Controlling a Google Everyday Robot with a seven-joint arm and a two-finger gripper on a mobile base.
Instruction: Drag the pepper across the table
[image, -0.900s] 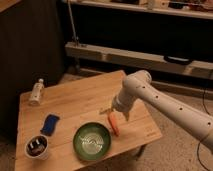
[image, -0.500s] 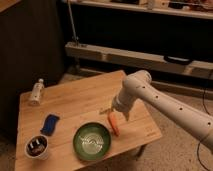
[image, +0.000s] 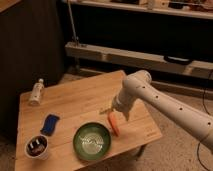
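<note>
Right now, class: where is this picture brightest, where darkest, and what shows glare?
Camera view: light falls mainly on the table and arm; the backdrop is darkest; pale glare streaks the bowl; the pincer, in the air above the table, casts no clear shadow.

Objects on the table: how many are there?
5: bottle back left, blue sponge left, cup front left, green bowl front centre, pepper beside it. The arm may hide more.

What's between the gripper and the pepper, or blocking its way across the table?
Nothing visible separates them but air: the gripper is held above the table. The green bowl, close beside it, would block a drag toward the blue sponge.
</note>
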